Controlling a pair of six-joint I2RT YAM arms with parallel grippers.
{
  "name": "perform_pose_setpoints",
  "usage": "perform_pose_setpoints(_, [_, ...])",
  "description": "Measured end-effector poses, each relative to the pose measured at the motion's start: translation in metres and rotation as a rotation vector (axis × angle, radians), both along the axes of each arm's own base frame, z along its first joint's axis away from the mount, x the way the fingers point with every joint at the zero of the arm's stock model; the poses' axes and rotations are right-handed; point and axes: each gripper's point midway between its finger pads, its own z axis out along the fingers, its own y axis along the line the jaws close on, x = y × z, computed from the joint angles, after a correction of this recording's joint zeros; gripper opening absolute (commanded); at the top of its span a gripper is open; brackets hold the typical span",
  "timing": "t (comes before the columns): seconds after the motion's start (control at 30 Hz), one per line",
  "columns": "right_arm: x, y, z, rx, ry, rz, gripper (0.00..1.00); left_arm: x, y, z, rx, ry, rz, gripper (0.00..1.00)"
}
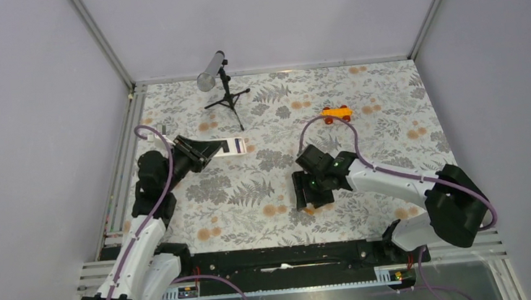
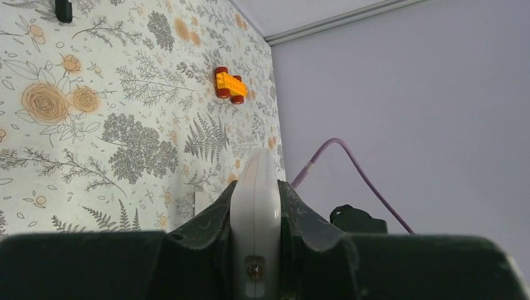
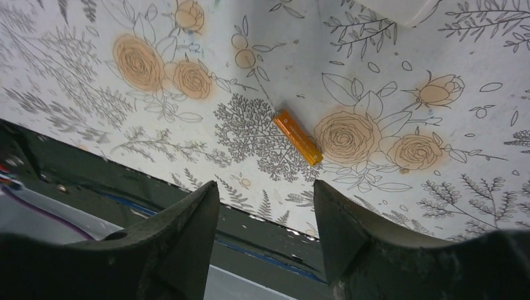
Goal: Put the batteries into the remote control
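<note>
Floral tablecloth covers the whole surface, ferns and peach roses on off-white, with plain grey walls boxing it in. The step in hand looks to me like fetching the second cell. The right gripper (image 3: pixel 264 190) hangs low over the cloth toward the near edge, right of centre, with its dark fingers spread and nothing between them. The orange battery (image 3: pixel 297 137) lies flat on the print just beyond the tips, diagonal, beside a rose. It's a slim, smooth, glossy little cylinder, so I'd guess it rolls or skids easily. The next move calls for coming down with the fingers astride it, across its length rather than along it, and closing gently. Over by the left edge, the left gripper (image 1: pixel 201 150) is pinching one end of the remote control (image 1: pixel 232 146) across its thin thickness. The remote is hard white plastic with a rounded edge. The face turned up has a dark rectangle that I take for the open battery bay, though it's too small to be sure. The blue-purple battery is in the remote, near its free end. An orange toy car (image 1: pixel 336 113) with dark wheels sits toward the far edge. A small black tripod (image 1: pixel 227 97) carrying a grey tube stands near the far edge, left of centre.
</note>
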Motion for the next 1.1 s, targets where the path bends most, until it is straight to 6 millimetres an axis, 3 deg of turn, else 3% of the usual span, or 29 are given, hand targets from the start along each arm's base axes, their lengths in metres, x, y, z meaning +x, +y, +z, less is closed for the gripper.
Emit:
perform_pose_setpoints(0.27, [0.027, -0.006, 0.008, 0.192, 0.075, -0.504, 0.55, -0.002, 0.003, 0.002, 0.008, -0.01, 0.007, 0.0])
perform_pose_setpoints(0.5, [0.007, 0.006, 0.01, 0.265, 0.288, -0.871, 0.61, -0.007, 0.005, -0.008, 0.05, 0.013, 0.007, 0.0])
perform_pose_setpoints(0.63, [0.005, 0.009, 0.014, 0.252, 0.352, -1.009, 0.6, -0.01, 0.006, 0.0, 0.046, -0.018, 0.014, 0.0])
perform_pose_setpoints(0.77, [0.015, 0.009, 0.016, 0.263, 0.359, -1.137, 0.59, -0.01, 0.007, 0.005, 0.042, -0.036, 0.017, 0.0])
perform_pose_setpoints(1.1, [0.009, -0.003, -0.014, 0.177, 0.409, -1.29, 0.57, -0.013, 0.007, 0.001, 0.04, -0.037, 0.017, 0.0])
